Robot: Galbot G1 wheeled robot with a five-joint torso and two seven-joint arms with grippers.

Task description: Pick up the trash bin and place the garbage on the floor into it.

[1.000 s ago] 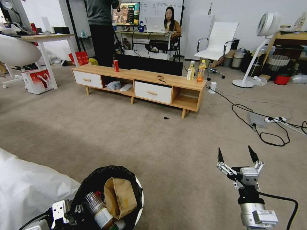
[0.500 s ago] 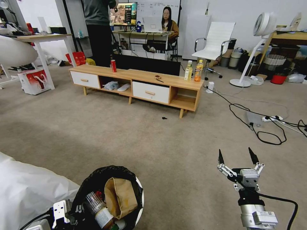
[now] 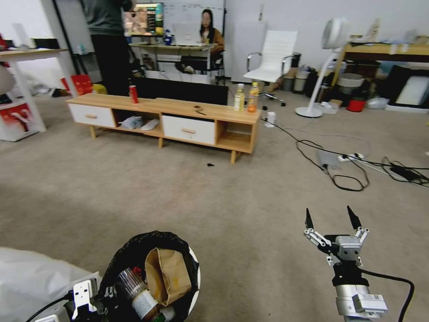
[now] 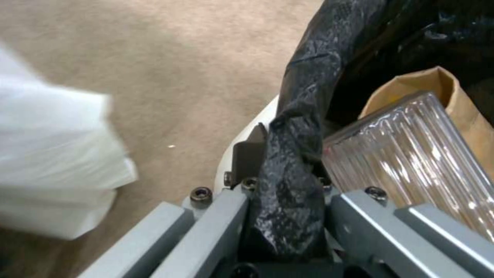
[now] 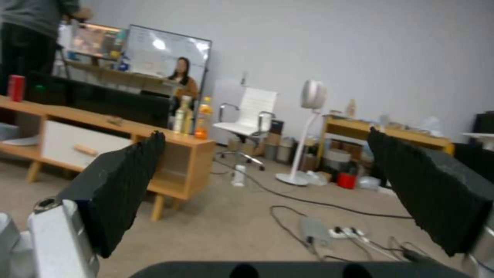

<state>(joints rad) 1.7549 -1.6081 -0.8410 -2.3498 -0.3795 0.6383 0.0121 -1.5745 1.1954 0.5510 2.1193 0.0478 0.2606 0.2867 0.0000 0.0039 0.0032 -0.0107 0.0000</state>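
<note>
Carpeted office floor [image 3: 214, 197], left gripper [image 4: 280, 200] clamped on bin [image 3: 195, 279] rim, bag [image 3: 167, 275] and bottle [image 3: 134, 293] inside, right gripper [image 3: 333, 219] hovering, fingers apart.

Right gripper [image 5: 268, 193] fingers spread wide, empty; low wooden cabinet [image 5: 103, 135] left of frame, white fan [image 5: 308, 116] centre.

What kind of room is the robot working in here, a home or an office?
Probably a lab or office dressed up partly as a living room: a low wooden TV cabinet on carpet, but also a white office chair, a desk with a monitor, and loose power cables across the floor.
</note>
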